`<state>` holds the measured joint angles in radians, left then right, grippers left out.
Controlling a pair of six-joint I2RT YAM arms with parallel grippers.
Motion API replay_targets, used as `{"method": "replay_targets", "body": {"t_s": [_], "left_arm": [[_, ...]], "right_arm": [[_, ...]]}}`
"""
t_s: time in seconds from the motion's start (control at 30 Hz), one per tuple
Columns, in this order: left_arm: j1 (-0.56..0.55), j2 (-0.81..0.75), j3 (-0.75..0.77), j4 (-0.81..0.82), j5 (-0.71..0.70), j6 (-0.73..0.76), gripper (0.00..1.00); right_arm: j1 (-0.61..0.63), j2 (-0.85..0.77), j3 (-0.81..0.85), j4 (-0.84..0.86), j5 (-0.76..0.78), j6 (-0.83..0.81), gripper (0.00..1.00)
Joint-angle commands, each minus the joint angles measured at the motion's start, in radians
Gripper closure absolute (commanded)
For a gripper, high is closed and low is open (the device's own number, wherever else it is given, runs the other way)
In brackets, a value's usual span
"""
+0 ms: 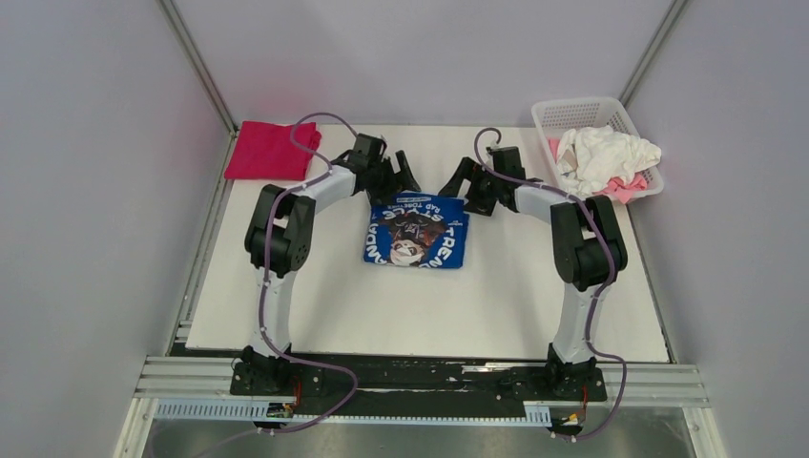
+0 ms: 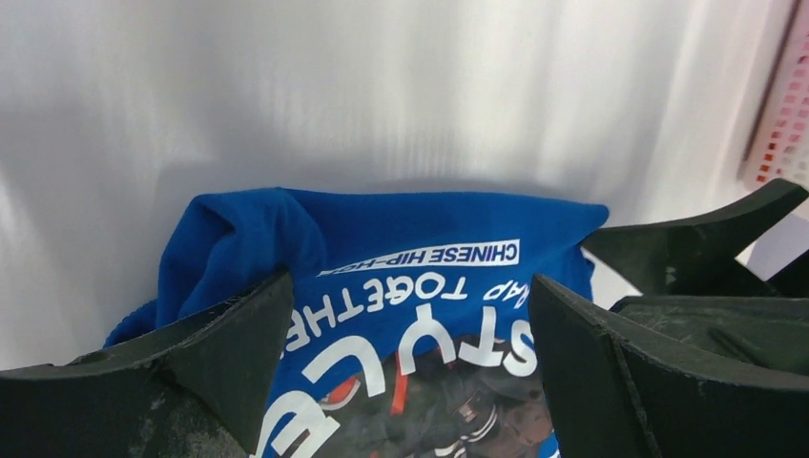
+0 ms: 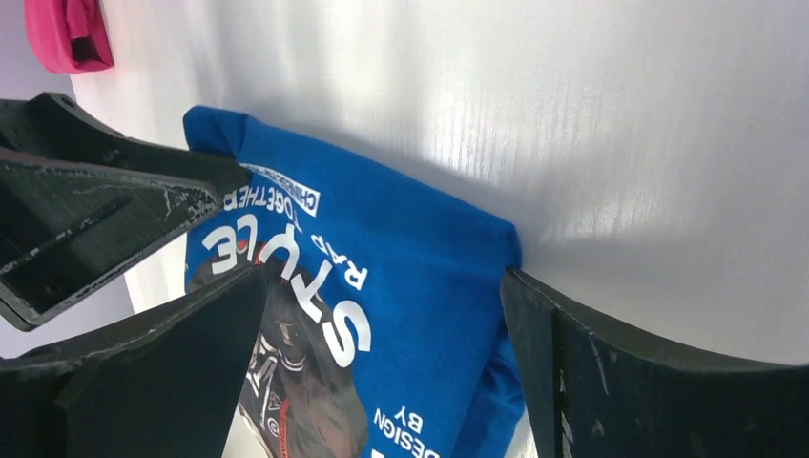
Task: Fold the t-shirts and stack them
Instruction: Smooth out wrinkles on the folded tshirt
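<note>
Royal-blue folded t-shirt (image 1: pixel 416 233) lies mid-frame, with the left gripper (image 1: pixel 401 183) and right gripper (image 1: pixel 464 187) spread wide and empty over its upper corners, seemingly poised to pinch them together.

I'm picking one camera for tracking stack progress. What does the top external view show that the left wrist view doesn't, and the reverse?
Only top external: the folded magenta t-shirt at far left, and the white and pink t-shirts heaped in the basket. Only left wrist: the print's small banner starting CHINESE HIP, legible. Both: the folded royal-blue t-shirt, the open left end effector over its far edge, and at least a sliver of that basket.
</note>
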<state>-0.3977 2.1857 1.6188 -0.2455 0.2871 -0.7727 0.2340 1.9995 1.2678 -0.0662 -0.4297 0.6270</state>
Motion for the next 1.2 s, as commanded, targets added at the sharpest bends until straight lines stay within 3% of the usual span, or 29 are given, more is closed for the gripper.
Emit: {"method": "replay_targets", "body": {"t_s": [0.0,0.2,0.33,0.5,0.63,0.83,1.03,1.17], "left_arm": [[0.008,-0.129,-0.04,-0.136,-0.035,0.06,0.0],[-0.025,-0.386,-0.187,-0.107,-0.07,0.093,0.0],[-0.036,-0.514,-0.369,-0.046,-0.039,0.069,0.0],[-0.068,-0.571,-0.566,0.106,0.02,0.004,0.0],[-0.083,-0.512,-0.674,0.156,0.021,-0.04,0.0],[-0.084,-0.489,-0.748,0.085,-0.08,-0.032,0.0],[-0.087,-0.629,-0.831,0.072,-0.084,-0.007,0.0],[-0.092,-0.785,-0.81,0.023,-0.135,0.026,0.0]], "right_arm": [[0.008,-0.087,0.036,-0.064,0.015,-0.021,0.0],[0.064,-0.355,-0.116,-0.046,-0.01,-0.011,0.0],[0.138,-0.483,-0.289,0.107,-0.131,0.046,0.0],[0.182,-0.489,-0.42,0.228,-0.157,0.142,0.0],[0.18,-0.415,-0.488,0.226,-0.032,0.152,0.0],[0.18,-0.351,-0.611,0.191,0.078,0.171,0.0],[0.181,-0.434,-0.662,0.152,0.111,0.126,0.0],[0.181,-0.589,-0.622,0.098,0.15,0.037,0.0]]}}
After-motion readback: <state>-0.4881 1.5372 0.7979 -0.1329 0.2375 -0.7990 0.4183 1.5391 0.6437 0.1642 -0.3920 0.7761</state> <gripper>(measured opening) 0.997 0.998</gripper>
